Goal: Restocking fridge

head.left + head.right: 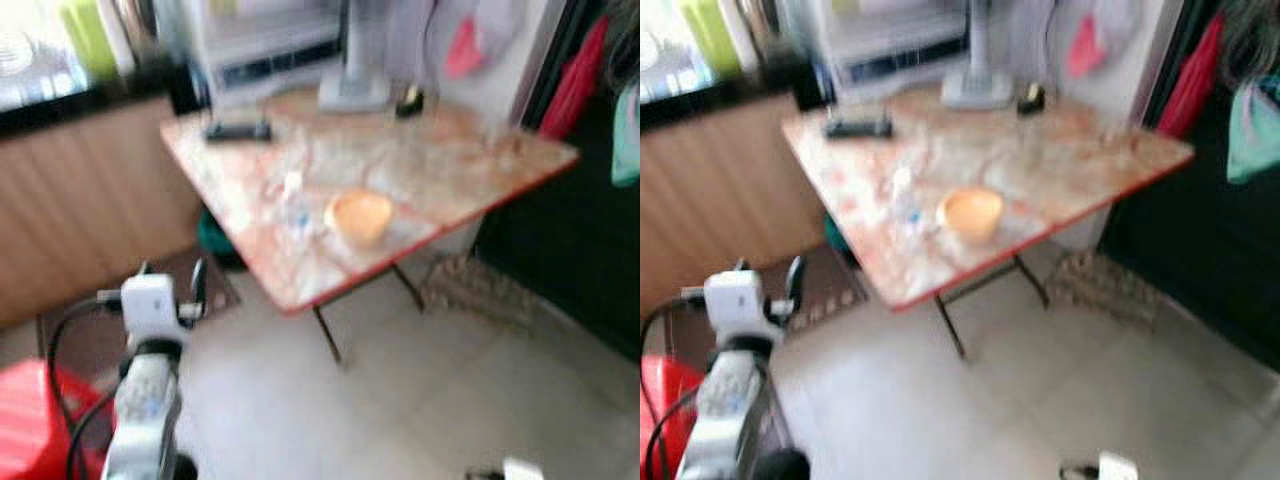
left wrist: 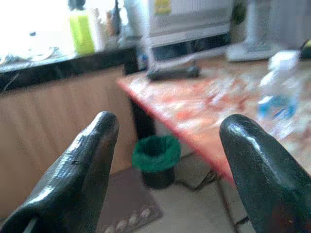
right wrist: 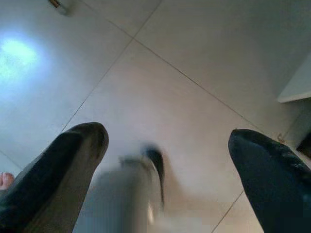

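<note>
The head views are blurred. A clear plastic bottle (image 1: 293,200) stands on a folding table (image 1: 450,160) with a marbled top and red rim, next to an orange bowl (image 1: 358,215). My left gripper (image 1: 172,278) is raised at the lower left, short of the table's near corner. In the left wrist view the left gripper (image 2: 170,126) is open and holds nothing, with the bottle (image 2: 279,92) ahead on the table. My right gripper (image 3: 167,136) hangs open over the floor tiles, with a pale blurred shape (image 3: 131,194) below it.
A black flat object (image 1: 238,130) and a fan base (image 1: 352,90) sit at the table's far side. A green bin (image 2: 155,158) stands under the table by a wooden counter (image 1: 90,200). A red stool (image 1: 25,420) is at my lower left. Dark furniture (image 1: 570,260) lines the right.
</note>
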Controlling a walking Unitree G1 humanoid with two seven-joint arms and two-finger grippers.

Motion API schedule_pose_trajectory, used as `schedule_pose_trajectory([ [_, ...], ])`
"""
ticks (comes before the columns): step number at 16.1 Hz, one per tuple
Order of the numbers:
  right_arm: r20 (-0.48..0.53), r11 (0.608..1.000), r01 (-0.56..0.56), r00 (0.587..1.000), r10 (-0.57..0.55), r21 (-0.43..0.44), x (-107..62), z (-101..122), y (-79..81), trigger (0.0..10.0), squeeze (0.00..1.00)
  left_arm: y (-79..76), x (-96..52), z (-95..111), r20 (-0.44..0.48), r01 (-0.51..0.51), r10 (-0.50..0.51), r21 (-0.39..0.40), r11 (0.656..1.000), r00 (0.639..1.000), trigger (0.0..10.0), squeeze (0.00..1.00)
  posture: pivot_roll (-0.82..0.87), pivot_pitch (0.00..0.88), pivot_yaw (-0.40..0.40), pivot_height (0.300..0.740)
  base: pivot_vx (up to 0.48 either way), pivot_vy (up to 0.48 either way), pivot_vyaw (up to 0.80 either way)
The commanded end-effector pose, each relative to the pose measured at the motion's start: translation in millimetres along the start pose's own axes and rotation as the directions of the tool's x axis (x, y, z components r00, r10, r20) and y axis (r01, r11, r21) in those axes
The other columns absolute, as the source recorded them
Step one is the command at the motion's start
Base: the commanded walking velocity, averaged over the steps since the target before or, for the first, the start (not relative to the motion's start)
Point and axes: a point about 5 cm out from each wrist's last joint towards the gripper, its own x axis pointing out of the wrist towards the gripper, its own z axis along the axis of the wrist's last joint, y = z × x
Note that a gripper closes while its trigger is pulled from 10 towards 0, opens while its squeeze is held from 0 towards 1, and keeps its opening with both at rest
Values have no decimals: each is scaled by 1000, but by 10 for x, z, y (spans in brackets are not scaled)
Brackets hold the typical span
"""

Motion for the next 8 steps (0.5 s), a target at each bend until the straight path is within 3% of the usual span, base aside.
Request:
schedule_pose_trajectory([
  [1,-19,999,29,999,-28,17,-26,-74,-89,10000,0,-80,14,4,-7,33,-33,-24,999,999,10000,0,64,0,69,740,326,0,0],
  [3,-16,1000,22,1000,-22,-15,-25,-64,-91,10000,0,-155,30,34,-2,93,-93,-15,996,996,10000,0,77,0,71,740,317,0,0],
  [8,-10,1000,15,1000,-15,-21,-31,-62,-114,10000,0,-60,-10,65,1,64,-64,-11,998,998,10000,0,107,0,46,740,316,0,0],
])
